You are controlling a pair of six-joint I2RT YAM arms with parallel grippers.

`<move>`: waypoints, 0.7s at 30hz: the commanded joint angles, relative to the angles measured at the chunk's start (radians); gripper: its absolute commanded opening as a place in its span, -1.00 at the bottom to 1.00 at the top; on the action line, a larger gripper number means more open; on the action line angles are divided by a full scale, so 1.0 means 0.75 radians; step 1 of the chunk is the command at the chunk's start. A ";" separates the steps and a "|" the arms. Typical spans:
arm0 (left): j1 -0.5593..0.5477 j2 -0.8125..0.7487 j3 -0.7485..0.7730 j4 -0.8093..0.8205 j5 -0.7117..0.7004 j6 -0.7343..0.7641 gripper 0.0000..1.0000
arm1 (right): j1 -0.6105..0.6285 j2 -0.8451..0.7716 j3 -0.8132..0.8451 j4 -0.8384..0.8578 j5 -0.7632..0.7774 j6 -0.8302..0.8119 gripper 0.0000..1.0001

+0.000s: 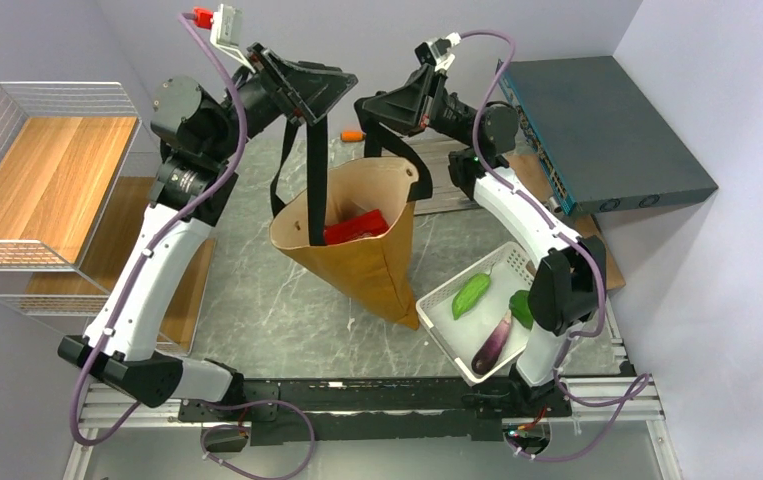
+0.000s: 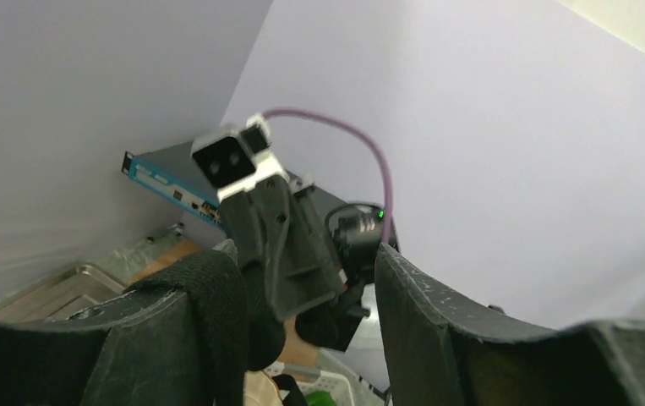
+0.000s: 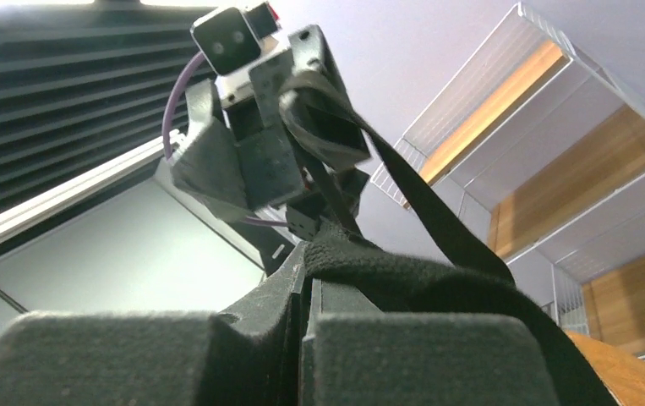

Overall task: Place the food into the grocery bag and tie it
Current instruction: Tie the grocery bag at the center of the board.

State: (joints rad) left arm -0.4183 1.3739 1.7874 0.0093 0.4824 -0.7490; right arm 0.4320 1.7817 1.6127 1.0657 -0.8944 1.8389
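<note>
The right gripper (image 3: 306, 292) clamped a black webbing strap (image 3: 403, 275) of the mustard fabric bag (image 1: 357, 275), its food (image 1: 355, 228) mostly hidden, while the left gripper (image 2: 302, 279) gaped, seemingly only hooking a second strap (image 2: 209, 292).

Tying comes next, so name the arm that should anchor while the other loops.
Right, probably: the right end effector is shut on a black strap above the grocery bag. The left end effector stands open, its strap draped over one finger, so it is freer to loop.
</note>
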 commanded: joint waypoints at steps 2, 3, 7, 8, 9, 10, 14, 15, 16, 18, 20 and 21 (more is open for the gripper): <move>-0.007 -0.096 -0.236 0.255 0.116 -0.026 0.25 | 0.003 -0.127 0.199 -0.340 0.015 -0.246 -1.00; -0.009 -0.106 -0.275 0.288 0.152 -0.022 0.27 | 0.004 -0.135 0.230 -0.439 0.039 -0.290 -1.00; -0.049 -0.135 -0.394 0.304 0.198 0.097 0.50 | 0.003 -0.197 0.239 -0.728 0.171 -0.372 -1.00; -0.065 -0.142 -0.414 0.287 0.176 0.134 0.51 | 0.004 -0.208 0.227 -0.735 0.190 -0.367 -1.00; -0.075 -0.144 -0.428 0.281 0.166 0.163 0.51 | 0.002 -0.215 0.217 -0.739 0.202 -0.354 -1.00; -0.085 -0.143 -0.437 0.281 0.161 0.178 0.51 | 0.002 -0.220 0.210 -0.738 0.210 -0.337 -1.00; -0.115 -0.123 -0.418 0.248 0.128 0.223 0.44 | 0.004 -0.233 0.184 -0.729 0.222 -0.321 -1.00; -0.121 -0.121 -0.410 0.227 0.106 0.237 0.42 | 0.005 -0.233 0.184 -0.728 0.218 -0.317 -1.00; -0.121 -0.118 -0.404 0.214 0.087 0.248 0.38 | 0.005 -0.233 0.179 -0.722 0.216 -0.308 -1.00; -0.125 -0.118 -0.407 0.217 0.043 0.256 0.28 | 0.004 -0.236 0.168 -0.704 0.213 -0.298 -1.00; -0.132 -0.110 -0.407 0.214 -0.018 0.254 0.30 | 0.004 -0.240 0.161 -0.699 0.208 -0.294 -1.00; -0.136 -0.100 -0.385 0.187 -0.053 0.262 0.38 | 0.003 -0.242 0.159 -0.698 0.204 -0.295 -1.00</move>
State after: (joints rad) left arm -0.5102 1.3041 1.4464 0.1455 0.5385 -0.5949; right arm 0.4400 1.6699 1.7264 0.4980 -0.7841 1.5990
